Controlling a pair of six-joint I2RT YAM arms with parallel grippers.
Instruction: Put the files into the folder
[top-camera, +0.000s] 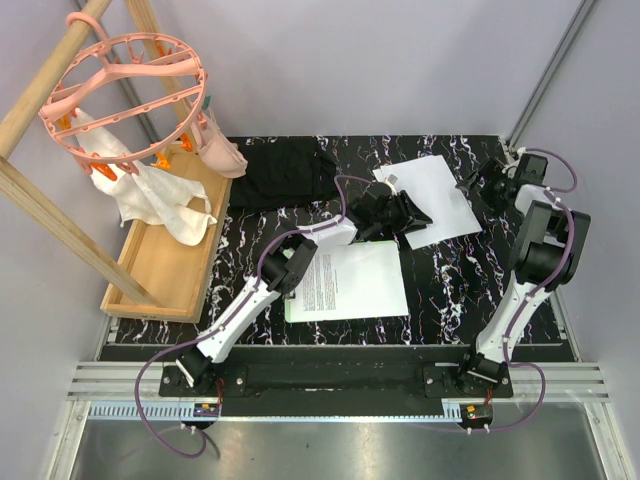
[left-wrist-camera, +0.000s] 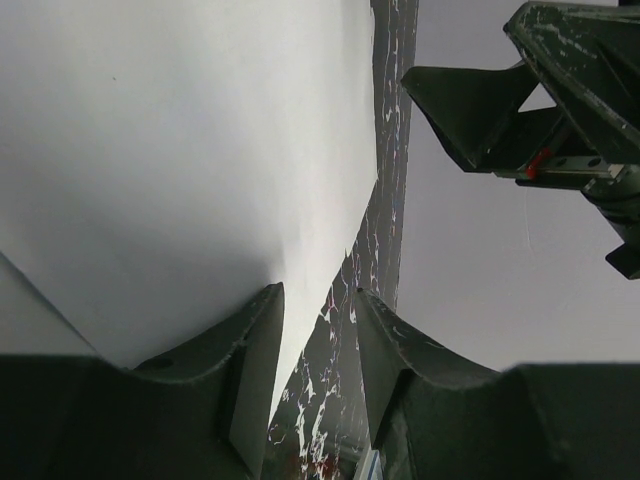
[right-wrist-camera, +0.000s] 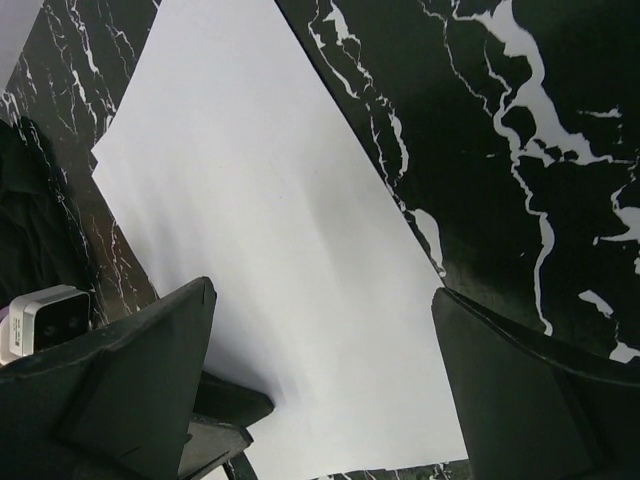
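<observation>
Table: black, white-veined marble-pattern tabletop (top-camera: 450, 290) carrying everything below.
Tray: shallow rectangular wooden tray (top-camera: 150, 270) at the table's left edge, with a crumpled white cloth (top-camera: 165, 200) hanging over it.
Hanger: round pink plastic clip hanger (top-camera: 125, 95), hanging above the tray.
Fabric: black fabric piece (top-camera: 285, 180), lying flat at the far centre.
Folder: flat light-green clipboard (top-camera: 290, 310), near centre; only a thin strip shows at its left edge.
File, printed: white paper sheet with dense black text (top-camera: 355, 280), lying on the clipboard and covering most of it.
File, blank: plain white paper sheet (top-camera: 440, 200), flat on the table far right of centre, apart from the clipboard.
Right gripper (top-camera: 478, 185): at the blank sheet's right edge, fingers spread wide over the paper.
Left gripper (top-camera: 400, 213): at the blank sheet's near-left corner, fingers partly spread, marble visible between them; one finger (left-wrist-camera: 250, 360) meets the paper's edge.
</observation>
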